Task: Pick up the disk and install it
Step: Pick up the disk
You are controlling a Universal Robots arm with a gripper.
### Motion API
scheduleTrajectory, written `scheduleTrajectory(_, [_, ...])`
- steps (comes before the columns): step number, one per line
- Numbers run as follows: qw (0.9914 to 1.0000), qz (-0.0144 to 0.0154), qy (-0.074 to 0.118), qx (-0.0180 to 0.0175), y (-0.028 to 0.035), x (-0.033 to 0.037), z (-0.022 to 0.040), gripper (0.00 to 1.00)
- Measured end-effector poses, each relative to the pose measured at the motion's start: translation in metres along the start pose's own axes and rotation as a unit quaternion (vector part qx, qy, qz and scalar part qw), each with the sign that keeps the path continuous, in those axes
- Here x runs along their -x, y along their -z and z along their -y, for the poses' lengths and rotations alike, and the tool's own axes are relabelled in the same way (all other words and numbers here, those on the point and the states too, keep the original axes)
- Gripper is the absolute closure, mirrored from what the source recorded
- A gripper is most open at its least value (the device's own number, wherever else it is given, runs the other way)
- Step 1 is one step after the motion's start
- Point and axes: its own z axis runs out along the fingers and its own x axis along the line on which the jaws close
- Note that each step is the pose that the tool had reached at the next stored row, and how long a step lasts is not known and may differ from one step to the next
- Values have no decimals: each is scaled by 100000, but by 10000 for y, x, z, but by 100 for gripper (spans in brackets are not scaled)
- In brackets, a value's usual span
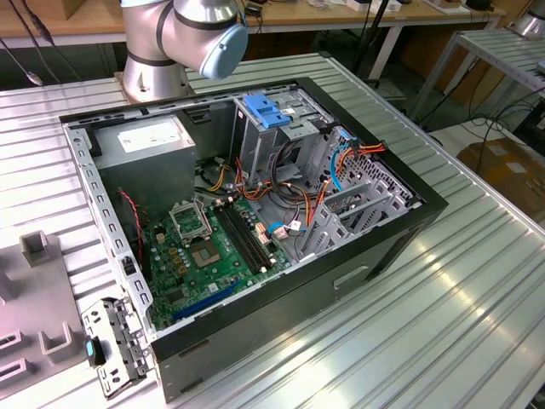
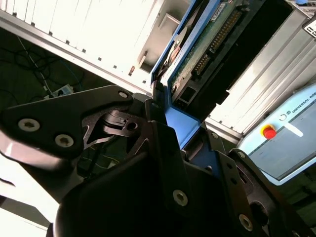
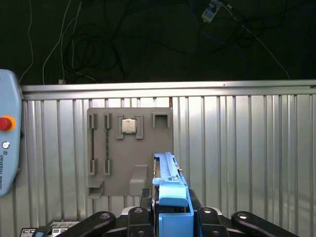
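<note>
The disk [image 2: 210,42] stands edge-on in my gripper [image 2: 165,126], its green circuit-board face and connector showing inside the blue plastic carrier [image 2: 180,126]. In the first wrist view the carrier's blue edge [image 3: 170,190] rises between the black fingers [image 3: 140,217], and my gripper [image 3: 170,215] is shut on it. The disk is held up in the air over the ribbed metal table [image 3: 237,148], apart from the open computer case [image 1: 255,213] seen in the exterior view.
The case lies open on the table, with a motherboard [image 1: 204,247], a grey power supply box [image 1: 149,141], cables and a drive cage topped by a light-blue latch plate [image 1: 264,111]. A grey fixture plate [image 3: 129,148] holds a chip. A pendant with a red button [image 3: 6,148] lies beside it. The arm's base [image 1: 157,51] stands behind the case.
</note>
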Motion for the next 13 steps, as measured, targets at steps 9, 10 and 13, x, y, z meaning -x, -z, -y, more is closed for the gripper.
scheduleTrajectory(9, [100000,-32,1,2,-1,4,119,63])
scheduleTrajectory(10, [100000,-42,2,-2,-2,4,131,63])
scheduleTrajectory(13, [100000,-62,-4,-2,-2,5,156,63])
